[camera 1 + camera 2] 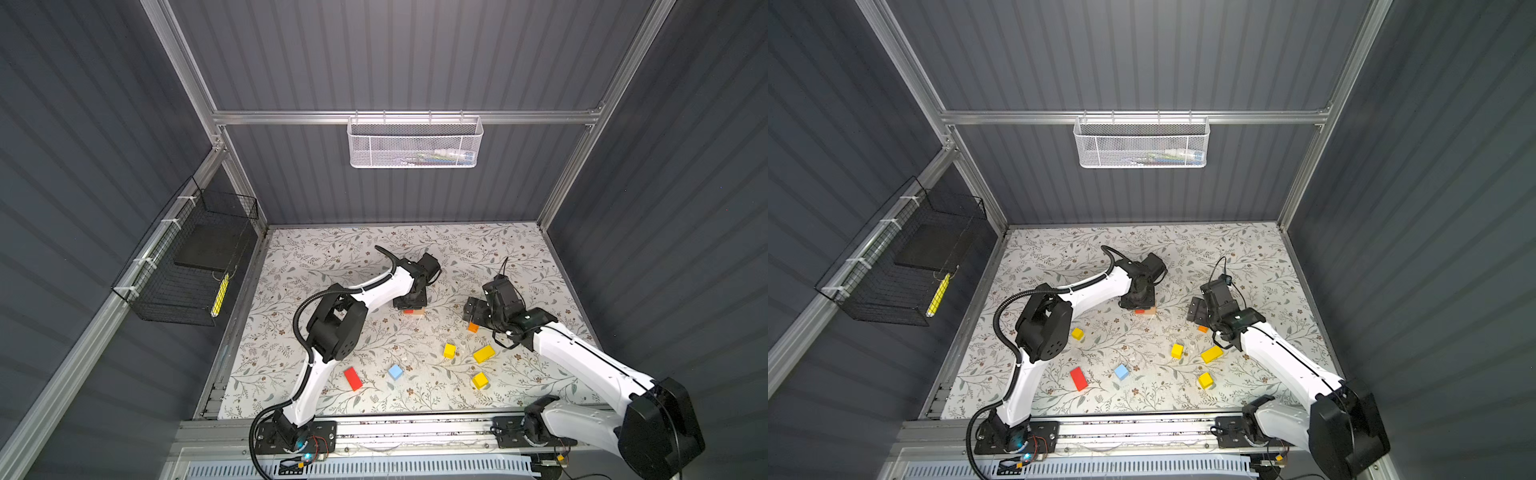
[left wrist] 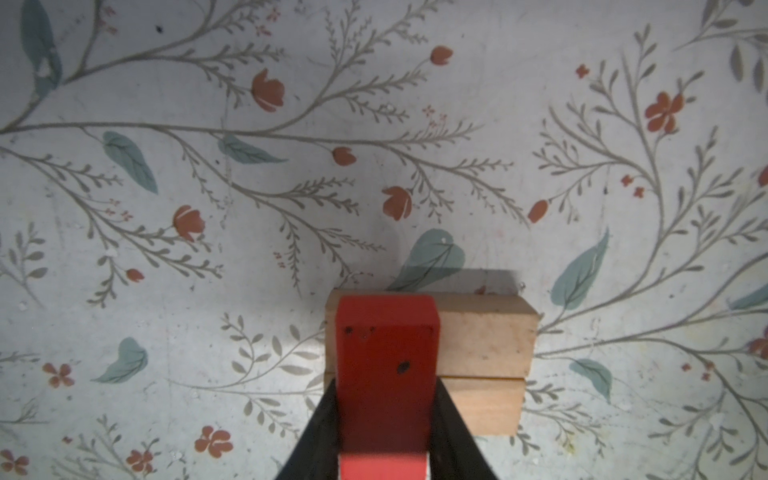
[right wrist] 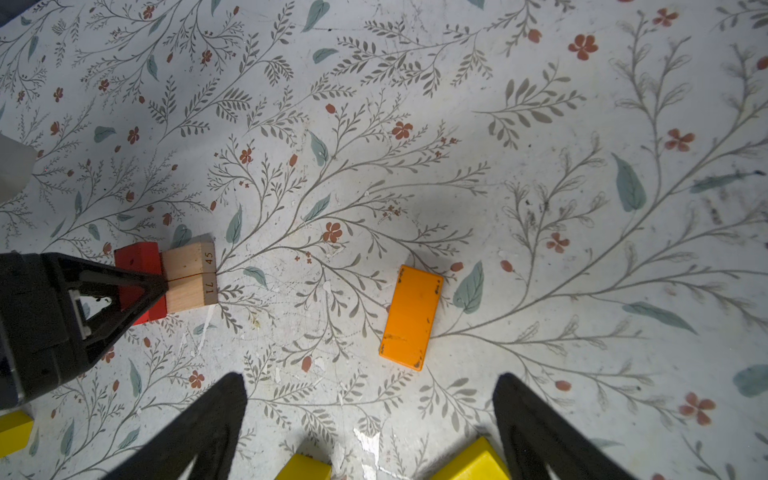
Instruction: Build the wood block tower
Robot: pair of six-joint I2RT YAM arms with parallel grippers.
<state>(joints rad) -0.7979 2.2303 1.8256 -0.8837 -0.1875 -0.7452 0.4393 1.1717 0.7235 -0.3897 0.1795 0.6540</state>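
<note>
Grips with the left fingers (image 2: 455, 440) a red brick (image 2: 386, 353) flecked with dark chips, crosswise over one end of two bare tan bricks (image 2: 482, 345) lying side by side near the middle of the table (image 1: 332, 257), stamped 45 and 71 on the ends. Holds the right fingers (image 3: 208, 424) spread wide, empty, above a flat orange brick (image 3: 411, 318) with scuffed corners

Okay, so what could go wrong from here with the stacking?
The left hand holds the red wooden brick across one end of the two bare tan wooden bricks, not their middle; released there, later layers may sit lopsided. Those tan bricks lie loose side by side, so a nudge could split them.
</note>
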